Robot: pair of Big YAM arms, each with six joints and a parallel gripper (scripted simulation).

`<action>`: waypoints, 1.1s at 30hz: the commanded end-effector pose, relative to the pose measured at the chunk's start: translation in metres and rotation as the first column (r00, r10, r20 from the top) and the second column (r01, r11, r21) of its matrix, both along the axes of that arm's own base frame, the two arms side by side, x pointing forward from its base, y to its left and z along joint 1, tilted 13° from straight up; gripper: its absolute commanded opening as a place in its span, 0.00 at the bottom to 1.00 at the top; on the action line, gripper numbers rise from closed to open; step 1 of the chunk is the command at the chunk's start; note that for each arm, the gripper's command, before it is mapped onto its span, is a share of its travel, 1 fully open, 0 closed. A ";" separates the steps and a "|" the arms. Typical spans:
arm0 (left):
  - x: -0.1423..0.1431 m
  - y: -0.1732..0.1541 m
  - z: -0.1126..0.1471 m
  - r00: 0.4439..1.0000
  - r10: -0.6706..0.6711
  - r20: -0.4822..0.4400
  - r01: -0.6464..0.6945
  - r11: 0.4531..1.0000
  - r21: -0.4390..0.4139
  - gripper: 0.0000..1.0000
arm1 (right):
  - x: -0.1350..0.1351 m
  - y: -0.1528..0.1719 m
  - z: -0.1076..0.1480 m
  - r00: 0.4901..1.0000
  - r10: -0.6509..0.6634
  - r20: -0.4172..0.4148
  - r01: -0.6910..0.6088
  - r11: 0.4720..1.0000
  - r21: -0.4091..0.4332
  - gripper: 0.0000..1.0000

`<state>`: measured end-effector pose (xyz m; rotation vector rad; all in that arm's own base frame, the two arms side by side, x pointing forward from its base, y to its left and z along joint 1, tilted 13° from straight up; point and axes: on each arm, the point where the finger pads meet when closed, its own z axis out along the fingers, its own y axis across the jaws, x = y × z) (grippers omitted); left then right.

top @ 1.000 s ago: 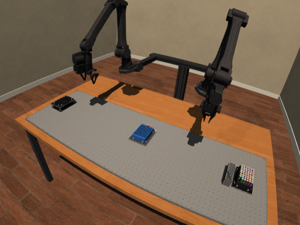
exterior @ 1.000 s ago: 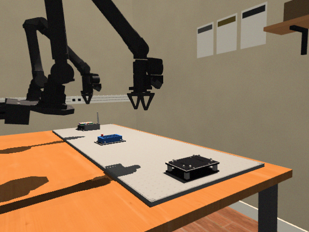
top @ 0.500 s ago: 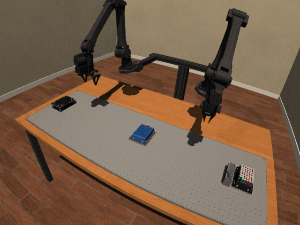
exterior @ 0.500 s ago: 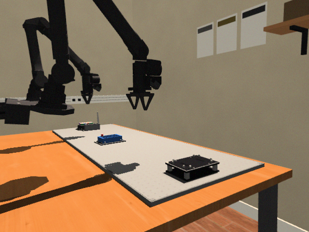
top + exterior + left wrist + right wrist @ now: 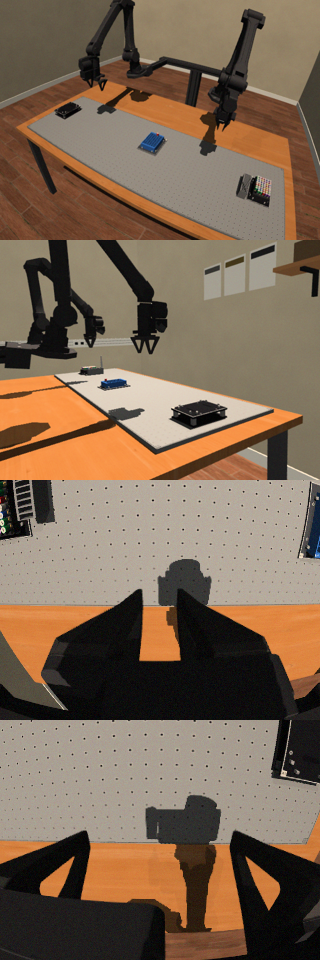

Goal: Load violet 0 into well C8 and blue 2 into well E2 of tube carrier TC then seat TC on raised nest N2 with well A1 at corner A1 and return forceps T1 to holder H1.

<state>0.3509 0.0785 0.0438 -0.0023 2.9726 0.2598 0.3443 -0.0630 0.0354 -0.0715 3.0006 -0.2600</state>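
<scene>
Right tool [image 5: 96,87] [image 5: 145,353] [image 5: 160,836] open, above table's edge [image 5: 118,86]

Carrier in middle, raised nest apart, rack and holder together

Blue tube carrier TC [image 5: 152,142] [image 5: 113,383] [image 5: 316,527], flat on thin plate, small red thing at one corner. Raised nest N2 [image 5: 67,108] [image 5: 199,408] [image 5: 305,745]: black, level, on short posts. Dark vial rack R1 [image 5: 260,198] [image 5: 84,371], full of upright vials [image 5: 263,184] [image 5: 88,367] [image 5: 4,515] with many-coloured caps. Just beside, grey slotted holder H1 [image 5: 242,194] [image 5: 95,371] [image 5: 24,500], flat on worktop; slim forceps T1 [image 5: 101,361] upright in it. Printed well names too small for reading.
</scene>
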 end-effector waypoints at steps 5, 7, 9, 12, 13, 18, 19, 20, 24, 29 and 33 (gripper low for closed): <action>-0.003 0.001 0.000 1.000 -0.003 -0.014 0.003 1.000 -0.002 0.24 | 0.031 -0.005 0.024 0.996 -0.019 0.082 0.019 1.000 -0.007 1.00; -0.003 0.001 0.000 1.000 -0.003 -0.014 0.003 1.000 -0.002 0.24 | 0.031 -0.005 0.024 0.996 -0.019 0.082 0.019 1.000 -0.007 1.00; -0.003 0.001 0.000 1.000 -0.003 -0.014 0.003 1.000 -0.002 0.24 | 0.031 -0.005 0.024 0.996 -0.019 0.082 0.019 1.000 -0.007 1.00; -0.003 0.001 0.000 1.000 -0.003 -0.014 0.003 1.000 -0.002 0.24 | 0.031 -0.005 0.024 0.996 -0.019 0.082 0.019 1.000 -0.007 1.00; -0.003 0.001 0.000 1.000 -0.003 -0.014 0.003 1.000 -0.002 0.24 | 0.031 -0.005 0.024 0.996 -0.019 0.082 0.019 1.000 -0.007 1.00; -0.003 0.001 0.000 1.000 -0.003 -0.014 0.003 1.000 -0.002 0.24 | 0.031 -0.005 0.024 0.996 -0.019 0.082 0.019 1.000 -0.007 1.00; -0.003 0.001 0.000 1.000 -0.003 -0.014 0.003 1.000 -0.002 0.24 | 0.031 -0.005 0.024 0.996 -0.019 0.082 0.019 1.000 -0.007 1.00; -0.003 0.001 0.000 1.000 -0.003 -0.014 0.003 1.000 -0.002 0.24 | 0.031 -0.005 0.024 0.996 -0.019 0.082 0.019 1.000 -0.007 1.00; 0.016 0.010 0.010 1.000 -0.026 0.006 0.026 1.000 0.006 0.24 | 0.031 -0.005 0.024 0.996 -0.019 0.082 0.019 1.000 -0.007 1.00; 0.032 0.028 0.011 0.999 -0.030 0.026 0.030 0.999 0.011 0.24 | 0.031 -0.005 0.024 0.996 -0.019 0.082 0.019 1.000 -0.007 1.00; 0.037 0.035 0.011 0.999 -0.030 0.029 0.030 0.999 0.013 0.24 | 0.031 -0.005 0.024 0.996 -0.019 0.082 0.019 1.000 -0.007 1.00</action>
